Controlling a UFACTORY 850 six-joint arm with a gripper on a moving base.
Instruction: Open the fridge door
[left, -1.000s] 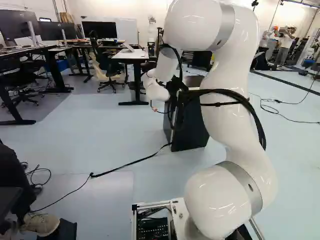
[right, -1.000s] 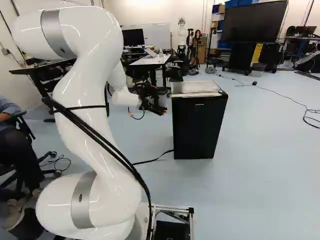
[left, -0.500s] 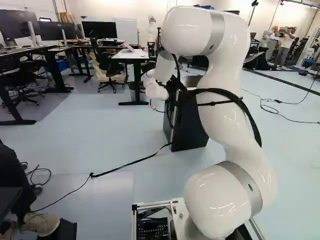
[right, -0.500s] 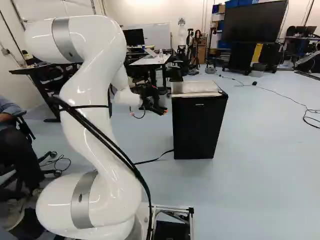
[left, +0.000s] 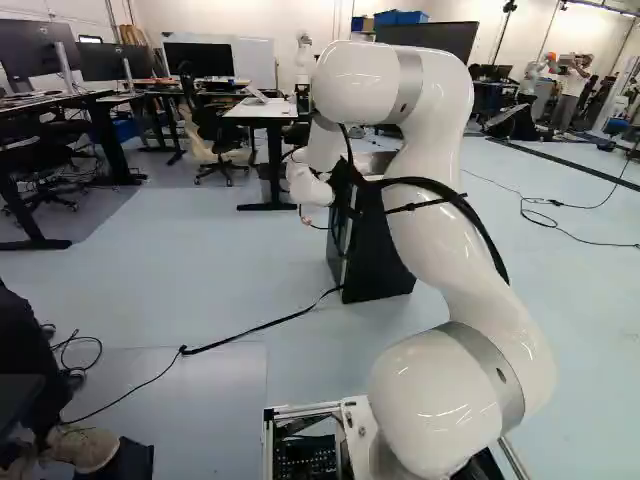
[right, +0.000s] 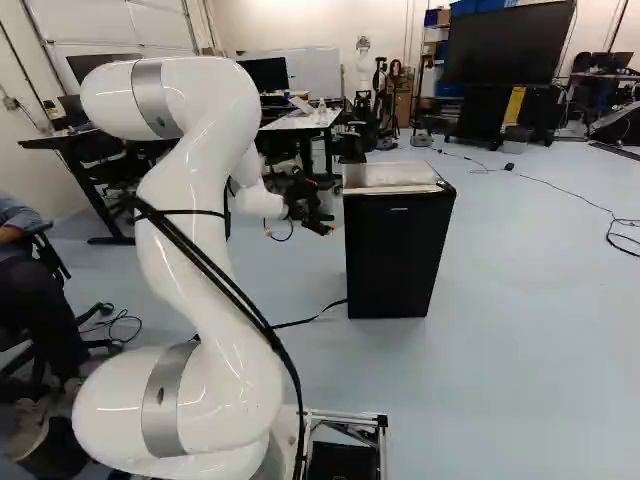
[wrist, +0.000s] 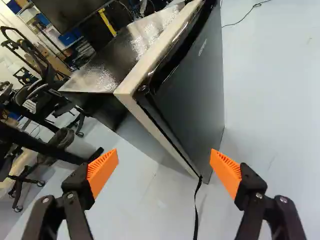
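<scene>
The fridge (right: 388, 176) stands on the floor (right: 520, 330), its door (right: 397, 255) looking closed. Near the upper left of that door in the right base view, the pincer (right: 326, 224) hangs released, its orange pads (wrist: 103, 172) spread well apart; in the wrist view the fridge lies ahead of them.

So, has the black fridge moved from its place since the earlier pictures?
No. In the right base view, the fridge stays at the same spot on the floor.
</scene>
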